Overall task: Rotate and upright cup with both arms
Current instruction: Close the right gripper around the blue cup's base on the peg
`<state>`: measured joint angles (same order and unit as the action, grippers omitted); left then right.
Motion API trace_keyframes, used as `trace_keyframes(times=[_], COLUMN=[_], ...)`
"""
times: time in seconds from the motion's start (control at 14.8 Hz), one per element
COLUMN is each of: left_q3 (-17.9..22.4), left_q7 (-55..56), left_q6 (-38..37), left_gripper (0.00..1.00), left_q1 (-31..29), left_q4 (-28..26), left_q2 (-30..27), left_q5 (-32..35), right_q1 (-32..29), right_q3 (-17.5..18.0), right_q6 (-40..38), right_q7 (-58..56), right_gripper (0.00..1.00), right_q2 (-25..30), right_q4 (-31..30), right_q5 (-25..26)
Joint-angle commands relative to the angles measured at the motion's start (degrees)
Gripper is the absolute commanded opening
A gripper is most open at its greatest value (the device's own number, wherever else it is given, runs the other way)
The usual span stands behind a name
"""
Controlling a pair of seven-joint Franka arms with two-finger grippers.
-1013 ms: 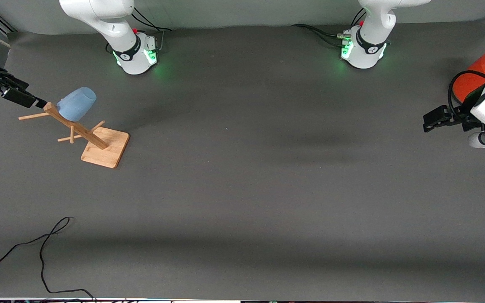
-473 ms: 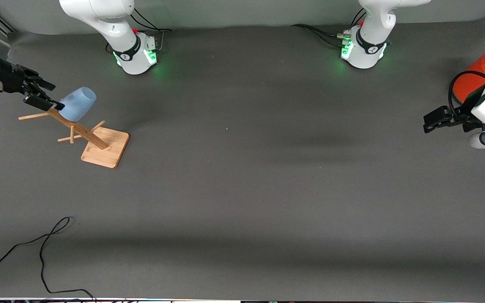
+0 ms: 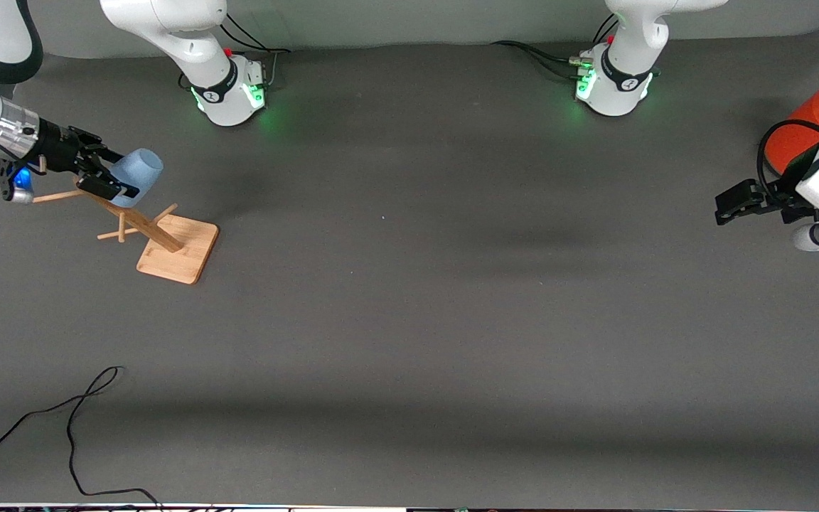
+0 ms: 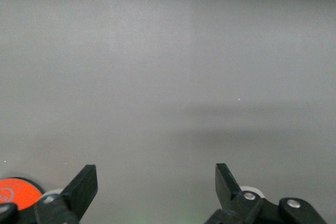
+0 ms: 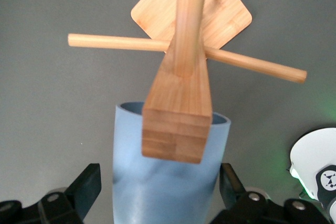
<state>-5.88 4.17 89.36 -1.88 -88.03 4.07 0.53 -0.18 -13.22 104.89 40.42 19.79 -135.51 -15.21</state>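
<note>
The black cable (image 3: 68,427) lies nearest the front camera, at about 7 o'clock of the table (image 3: 409,320). Farther up, near 9 o'clock, the wooden rack (image 3: 168,249) stands on its square base at the right arm's end. The cup (image 3: 141,174) hangs mouth-down on one of the rack's upper pegs, at roughly 10 o'clock. The right gripper (image 3: 105,176) sits at the cup with its fingers spread wide, one to each side of the pale-blue wall and not clamped on it. At 3 o'clock the left gripper (image 3: 729,203) waits, released and holding nothing, near the orange can (image 3: 800,131).
</note>
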Motion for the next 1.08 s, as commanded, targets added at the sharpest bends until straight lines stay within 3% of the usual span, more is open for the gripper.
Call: trace_keyframes(times=[0.0, 0.27, 1.01], left_q3=[0.43, 0.43, 0.43], left_q7=[-0.83, -0.83, -0.83], left_q6=[0.11, 0.11, 0.2], left_gripper=[1.0, 1.0, 1.0], left_q1=[0.56, 0.56, 0.56], left_q4=[0.58, 0.58, 0.49], left_q2=[0.15, 0.15, 0.15], left_q5=[0.7, 0.7, 0.7], right_q1=[0.35, 0.35, 0.79], right_q3=[-0.05, -0.05, 1.88], right_q6=[1.02, 0.58, -6.89], right_q7=[1.42, 1.42, 11.61], right_gripper=[0.99, 0.78, 0.74], right_q2=[-0.19, -0.1, 1.13], right_q4=[-0.46, -0.28, 5.24], right_q5=[-1.31, -1.31, -3.42])
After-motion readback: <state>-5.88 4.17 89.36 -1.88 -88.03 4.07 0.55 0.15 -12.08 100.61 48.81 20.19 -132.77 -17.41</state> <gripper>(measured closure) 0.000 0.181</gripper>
